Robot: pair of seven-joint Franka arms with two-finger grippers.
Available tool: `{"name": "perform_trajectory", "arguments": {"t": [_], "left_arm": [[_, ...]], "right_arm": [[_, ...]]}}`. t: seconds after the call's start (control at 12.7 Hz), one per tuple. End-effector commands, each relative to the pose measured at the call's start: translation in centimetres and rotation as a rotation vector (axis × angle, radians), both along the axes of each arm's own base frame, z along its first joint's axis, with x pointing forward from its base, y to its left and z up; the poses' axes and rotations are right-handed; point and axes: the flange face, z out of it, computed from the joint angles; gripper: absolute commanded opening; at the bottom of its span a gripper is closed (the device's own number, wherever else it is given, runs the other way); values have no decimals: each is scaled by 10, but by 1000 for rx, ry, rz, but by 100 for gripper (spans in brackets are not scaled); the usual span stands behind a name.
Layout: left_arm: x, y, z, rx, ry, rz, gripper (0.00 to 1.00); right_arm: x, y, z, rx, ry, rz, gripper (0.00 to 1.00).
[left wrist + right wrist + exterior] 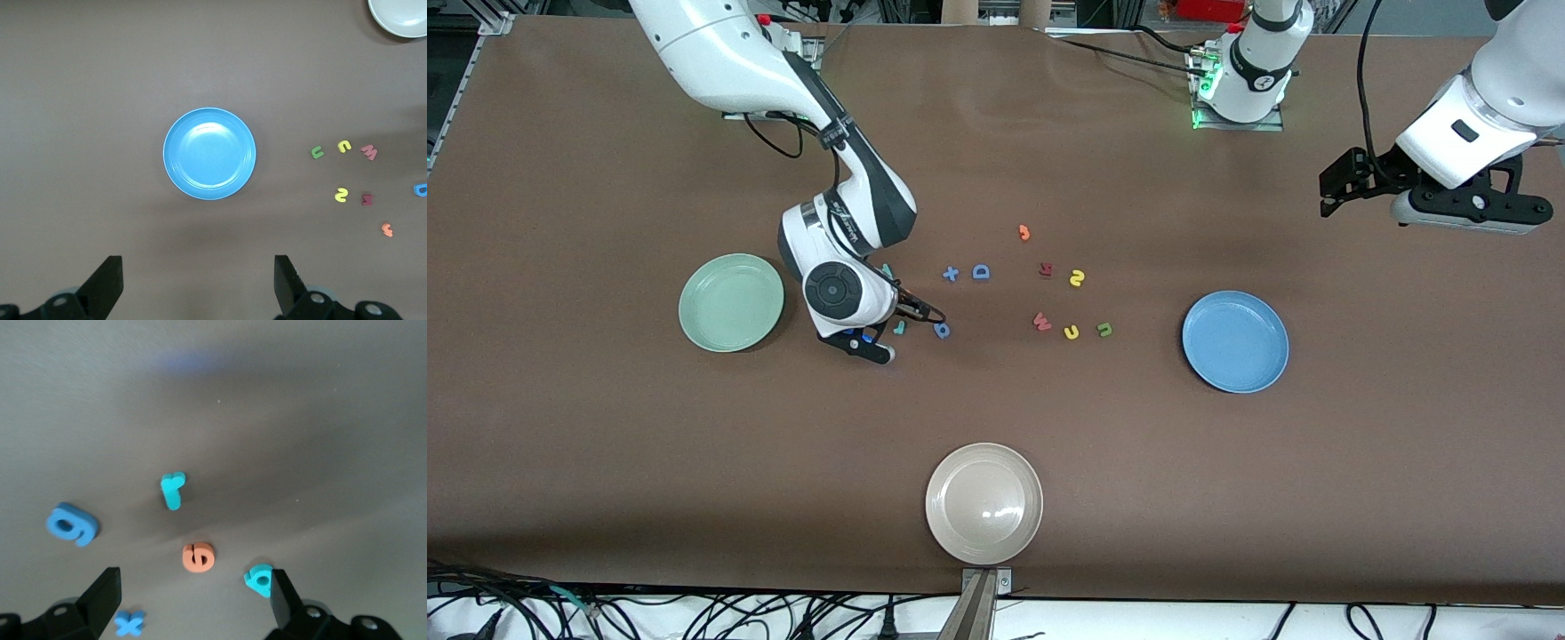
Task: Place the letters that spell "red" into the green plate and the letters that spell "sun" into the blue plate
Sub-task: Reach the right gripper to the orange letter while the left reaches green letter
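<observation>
My right gripper (193,603) (874,338) hovers open, low over the table beside the green plate (731,302). Under it lie the orange "e" (198,557), the teal "d" (257,577) close by one finger, and the teal "r" (173,490) (899,327). The yellow letters (1076,278) (1072,332) and the olive "u" (1104,330) lie toward the blue plate (1235,341) (209,153). Both plates hold nothing. My left gripper (198,287) (1338,188) waits open, high above the table at the left arm's end.
A blue "g" (72,524), blue cross (951,273), blue "D" (981,272), orange hook (1024,232), dark red letter (1046,269) and red "w" (1041,321) are scattered mid-table. A beige plate (983,503) sits near the front edge.
</observation>
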Motion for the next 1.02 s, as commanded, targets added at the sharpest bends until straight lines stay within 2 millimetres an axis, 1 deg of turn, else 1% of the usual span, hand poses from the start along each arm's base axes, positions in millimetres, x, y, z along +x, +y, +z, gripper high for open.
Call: {"name": "perform_trajectory", "arguments": {"t": [0.0, 0.16, 0.24, 0.31, 0.39, 0.47, 0.55, 0.63, 0.71, 0.78, 0.86, 0.94], "left_arm": [[6, -11, -7, 3, 25, -29, 100], [21, -19, -33, -19, 51, -39, 100], [36, -25, -44, -70, 24, -31, 100], [50, -34, -58, -100, -3, -35, 100], [58, -58, -74, -106, -10, -72, 100], [68, -78, -101, -111, 7, -100, 100], [76, -99, -137, -111, 54, -137, 100], [82, -116, -174, -113, 110, -159, 100], [87, -128, -205, -113, 151, -173, 100], [91, -137, -226, -117, 162, -182, 100], [93, -149, -241, -118, 148, -197, 100], [90, -164, -258, -116, 139, -222, 100]], "right_arm": [[-8, 3, -20, 0, 16, -19, 99], [-13, 11, -28, -6, 9, -33, 99], [-16, 18, -29, -8, 1, -42, 98], [-16, 18, -32, -10, 0, -48, 83], [-17, 18, -32, -12, 2, -49, 77], [-18, 17, -34, -14, 6, -49, 77], [-19, 17, -35, -16, 8, -49, 67], [-19, 16, -35, -18, 12, -48, 60], [-19, 16, -35, -19, 12, -48, 60], [-21, 15, -37, -21, 17, -48, 60], [-22, 15, -39, -24, 21, -48, 60], [-25, 13, -42, -29, 29, -47, 60]]}}
